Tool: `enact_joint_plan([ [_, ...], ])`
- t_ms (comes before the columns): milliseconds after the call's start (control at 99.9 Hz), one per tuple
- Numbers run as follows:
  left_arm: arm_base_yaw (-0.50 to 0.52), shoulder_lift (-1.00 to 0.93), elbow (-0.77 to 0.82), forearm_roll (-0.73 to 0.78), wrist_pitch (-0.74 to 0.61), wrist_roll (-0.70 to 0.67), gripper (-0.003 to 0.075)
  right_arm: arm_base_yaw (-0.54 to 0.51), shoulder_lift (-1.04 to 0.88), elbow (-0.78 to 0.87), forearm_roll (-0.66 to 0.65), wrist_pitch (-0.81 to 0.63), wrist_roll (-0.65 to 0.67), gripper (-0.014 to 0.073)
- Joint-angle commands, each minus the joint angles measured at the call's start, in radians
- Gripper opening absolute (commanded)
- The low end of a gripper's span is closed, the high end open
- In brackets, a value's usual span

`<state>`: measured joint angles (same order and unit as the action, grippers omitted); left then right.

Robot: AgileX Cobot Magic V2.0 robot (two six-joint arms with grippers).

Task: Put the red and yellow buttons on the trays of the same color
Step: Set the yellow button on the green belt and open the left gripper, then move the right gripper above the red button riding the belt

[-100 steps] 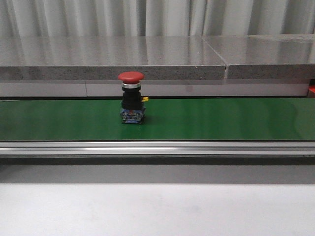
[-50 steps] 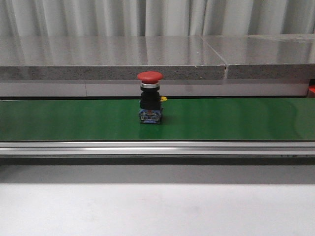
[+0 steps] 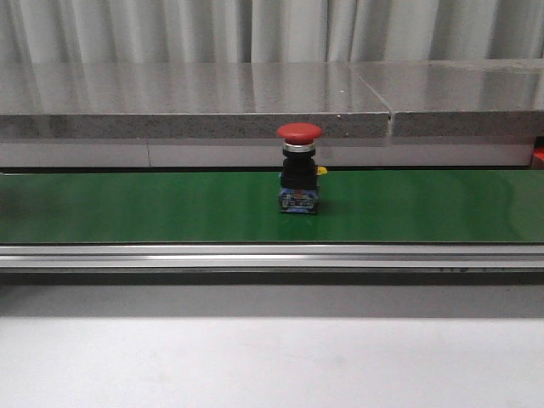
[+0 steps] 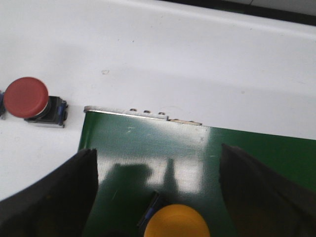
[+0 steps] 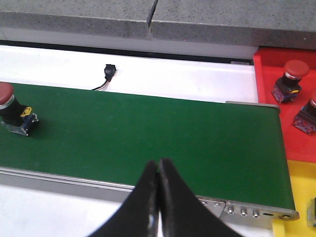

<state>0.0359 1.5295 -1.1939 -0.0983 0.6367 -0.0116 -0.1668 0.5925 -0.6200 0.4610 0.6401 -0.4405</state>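
Grey curtain and stone ledge behind the green belt (image 3: 127,208): your red button (image 3: 299,168) has ridden right to mid-belt, nearing the right fingers (image 5: 159,197), which hang pressed together, while the left fingers (image 4: 157,195) gape over a yellow button (image 4: 177,222), which they have just let go.

A yellow button (image 4: 177,222) sits on the green belt (image 4: 247,158) between spread jaws.

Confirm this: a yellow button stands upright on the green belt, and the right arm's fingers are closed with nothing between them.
Yes. A button standing upright on the green belt is yellow, as the left wrist view shows. The rest holds: the right arm's fingers are closed with nothing between them.
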Motion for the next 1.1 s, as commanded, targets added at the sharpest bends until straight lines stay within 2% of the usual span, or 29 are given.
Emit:
enact_joint_plan([
  [0,-0.026,-0.035,-0.052,-0.016,-0.035,0.003,0.0509,0.000,0.001,-0.023,0.022,-0.058,-0.011,-0.0066],
  [250,-0.071,-0.109,-0.065,-0.016,-0.051,0.003,0.0504,0.000,0.001,-0.023,0.022,-0.058,-0.011,-0.0066],
  [390,-0.088,-0.204,-0.020,-0.016,-0.070,0.003,0.0504,0.000,0.001,-0.023,0.022,-0.058,-0.011,-0.0066],
  [701,-0.125,-0.497,0.224,-0.016,-0.162,0.012,0.0504,0.000,0.001,-0.023,0.022,-0.058,-0.011,-0.0066],
  [951,-0.156,-0.755,0.427,-0.016,-0.182,0.012,0.0501,0.000,0.001,-0.023,0.022,-0.058,-0.011,-0.0066],
  [1091,-0.158,-0.889,0.531,-0.016,-0.178,0.012,0.0444,0.000,0.001,-0.023,0.022,-0.062,-0.011,-0.0066],
])
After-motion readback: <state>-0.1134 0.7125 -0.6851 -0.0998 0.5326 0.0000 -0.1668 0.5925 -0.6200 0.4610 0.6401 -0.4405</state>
